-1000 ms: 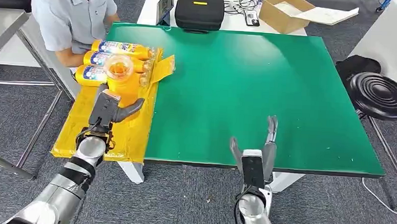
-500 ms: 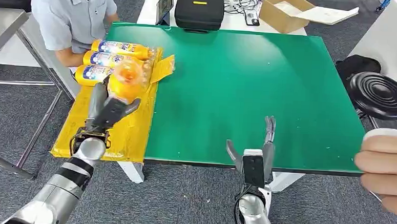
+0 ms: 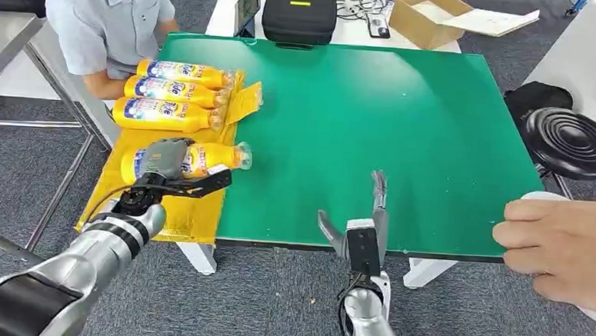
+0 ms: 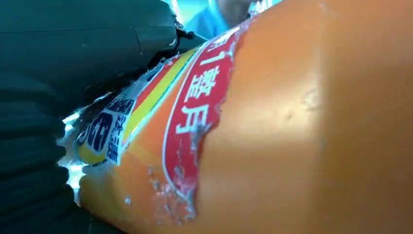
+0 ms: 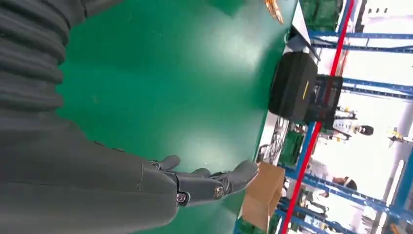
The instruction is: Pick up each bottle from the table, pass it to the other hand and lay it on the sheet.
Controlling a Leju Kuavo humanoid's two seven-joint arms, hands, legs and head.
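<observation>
An orange bottle (image 3: 217,157) is held on its side above the yellow sheet (image 3: 193,205), cap toward the green table (image 3: 374,118). My left hand (image 3: 164,161) grips it around the middle. In the left wrist view the same bottle (image 4: 292,136) sits close up, showing its red label. Three more orange bottles (image 3: 174,91) lie side by side at the far end of the sheet. My right hand (image 3: 357,221) hovers open over the table's front edge, fingers spread and holding nothing. The right wrist view shows that hand (image 5: 195,185) stretched out above the green surface (image 5: 160,83).
A person (image 3: 106,19) sits at the far left behind the sheet. Another person's hand (image 3: 560,247) reaches in at the right edge, holding something white. A black case (image 3: 299,16) and a cardboard box (image 3: 430,17) stand beyond the table, a black stool (image 3: 572,142) to its right.
My left hand has tipped the bottle from upright onto its side and lowered it toward the sheet. My right hand has drifted left. The person's hand has come further in from the right.
</observation>
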